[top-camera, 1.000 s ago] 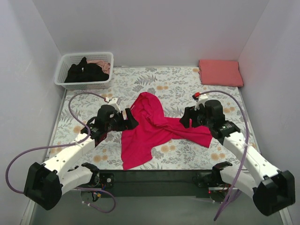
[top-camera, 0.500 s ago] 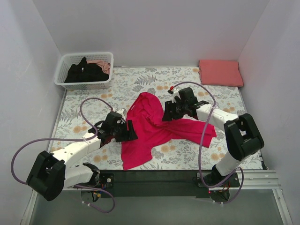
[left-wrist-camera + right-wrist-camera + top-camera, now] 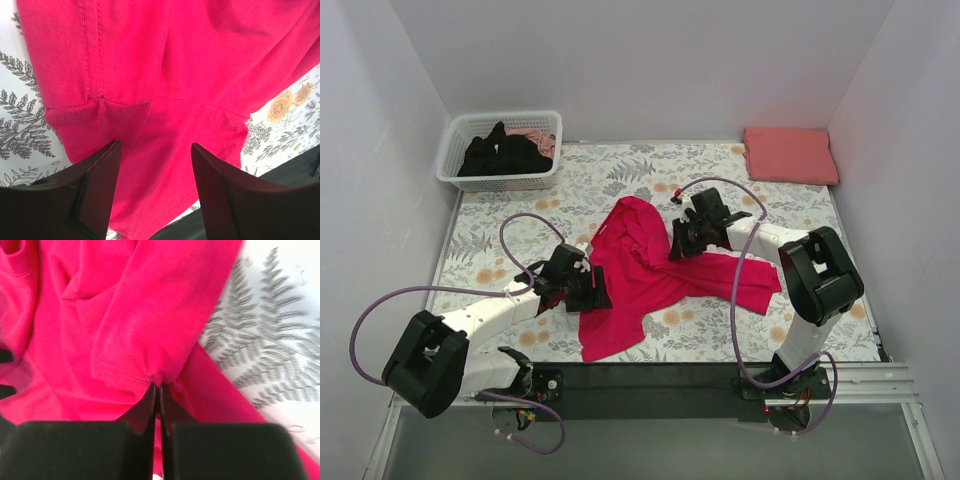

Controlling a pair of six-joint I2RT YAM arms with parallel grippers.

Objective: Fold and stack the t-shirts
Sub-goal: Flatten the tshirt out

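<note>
Crimson shirt [image 3: 638,280] sprawls crumpled at mid-frame on the floral cloth [image 3: 520,220]. Left gripper [image 3: 155,150] hangs over the shirt's lower-left hem, fingers partly open above the fabric. Right gripper [image 3: 157,390], at the shirt's upper-right edge, is pinched tight on a hem fold. Salmon shirt [image 3: 790,155] sits folded at upper right. At upper left, black shirt [image 3: 505,157] lies in the basket [image 3: 500,182].

The left arm [image 3: 485,312] and right arm [image 3: 760,238] have white shells, black joints and trailing lilac cables [image 3: 732,320]; the left gripper [image 3: 155,145] is matte black.
</note>
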